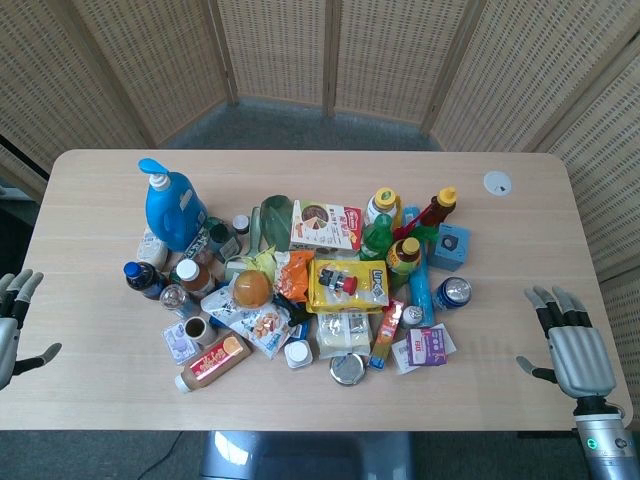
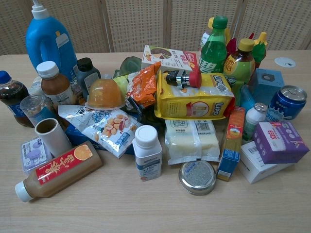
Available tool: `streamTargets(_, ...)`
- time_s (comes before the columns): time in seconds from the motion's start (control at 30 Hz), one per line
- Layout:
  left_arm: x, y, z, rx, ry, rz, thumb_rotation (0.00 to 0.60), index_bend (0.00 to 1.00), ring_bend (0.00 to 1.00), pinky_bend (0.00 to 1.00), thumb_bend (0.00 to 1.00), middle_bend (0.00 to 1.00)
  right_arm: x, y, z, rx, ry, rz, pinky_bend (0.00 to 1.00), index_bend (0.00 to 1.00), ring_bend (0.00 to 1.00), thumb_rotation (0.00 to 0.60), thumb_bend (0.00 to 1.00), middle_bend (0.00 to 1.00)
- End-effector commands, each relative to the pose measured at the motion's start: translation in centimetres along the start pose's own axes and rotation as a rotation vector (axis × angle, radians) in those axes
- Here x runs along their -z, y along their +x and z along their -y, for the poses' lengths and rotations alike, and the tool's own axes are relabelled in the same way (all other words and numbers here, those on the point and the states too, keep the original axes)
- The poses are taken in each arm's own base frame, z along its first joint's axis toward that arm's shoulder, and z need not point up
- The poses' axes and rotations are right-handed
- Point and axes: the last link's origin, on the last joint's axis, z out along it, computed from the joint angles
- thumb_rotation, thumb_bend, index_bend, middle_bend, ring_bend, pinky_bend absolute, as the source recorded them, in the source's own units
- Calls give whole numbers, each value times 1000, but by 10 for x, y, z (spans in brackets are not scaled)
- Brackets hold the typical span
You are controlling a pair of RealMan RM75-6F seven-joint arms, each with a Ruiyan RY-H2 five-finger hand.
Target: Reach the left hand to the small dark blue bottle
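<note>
Woven cane screens back a pale wooden table (image 1: pixel 90 190). Head view: left hand (image 1: pixel 12 320) at the left edge, fingers spread, holding nothing; right hand (image 1: pixel 575 345) near the right edge, likewise spread wide. Small dark blue-capped bottle (image 1: pixel 143 279) stands at the pile's left side. Chest view: same bottle (image 2: pixel 11 97) by the left edge, beside a tall blue detergent jug (image 2: pixel 48 43)

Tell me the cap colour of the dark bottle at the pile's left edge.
Blue; the dark bottle's cap shows best in the chest view.
</note>
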Motion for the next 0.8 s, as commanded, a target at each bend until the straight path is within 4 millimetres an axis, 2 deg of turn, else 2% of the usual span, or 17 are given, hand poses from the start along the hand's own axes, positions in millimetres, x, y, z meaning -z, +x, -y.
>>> streamTargets(0.03,1,1,1,1,3,-5,600,0,0,0,131,0,1,0,1,1,2,1,0,0,0,600,0,0)
streamTargets(0.27,0,2,2,14,5,3,600,0,0,0,129,0,2,0,2,-2,6,1,0,0,0,600,0,0)
streamTargets(0.53,-10,-1,1,36,-7,28,600,0,0,0,129,0,2,0,-1,-4,-3,4,0,0,0,600,0,0)
streamTargets(0.8,-35,-18,4,199,-32,11,600,0,0,0,129,0,2,1,-1,-8,-4,2,0,0,0,600,0,0)
